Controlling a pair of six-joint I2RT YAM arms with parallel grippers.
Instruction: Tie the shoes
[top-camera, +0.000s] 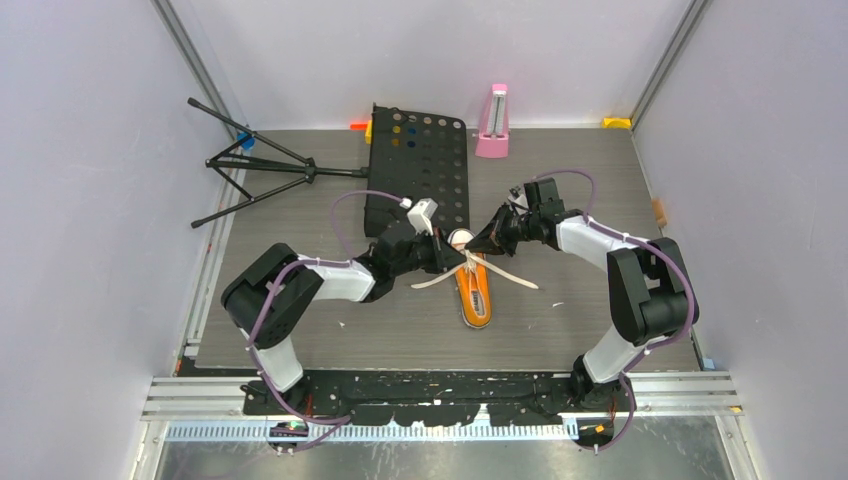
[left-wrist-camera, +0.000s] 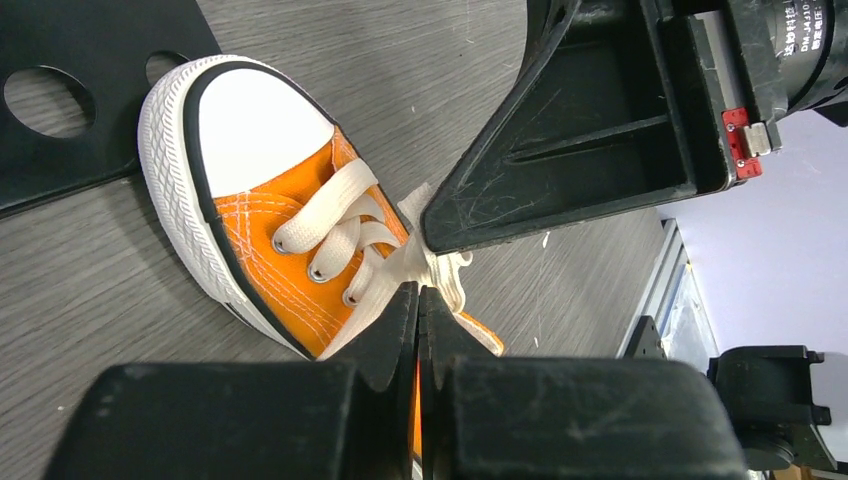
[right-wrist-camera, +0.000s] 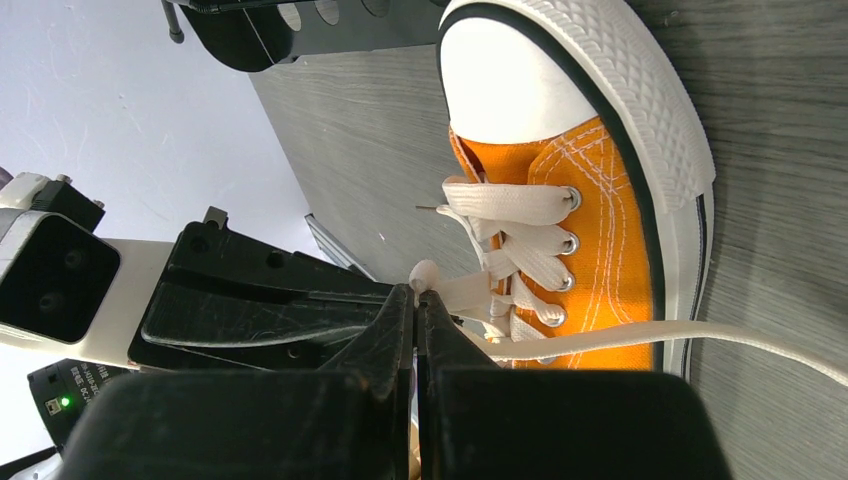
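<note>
Left jaws and right jaws both clamped tight, each pinching lace (left-wrist-camera: 400, 265) above orange sneaker (top-camera: 474, 290) lying on tabletop (top-camera: 560, 190); loose ends trail sideways.

Your left end effector (left-wrist-camera: 418, 296) and right end effector (right-wrist-camera: 415, 298) sit close together at the overhead view's centre, both pinched closed, arms reaching inward.

Lab cell: plain walls (top-camera: 90, 150), alu rails (top-camera: 190, 398)
</note>
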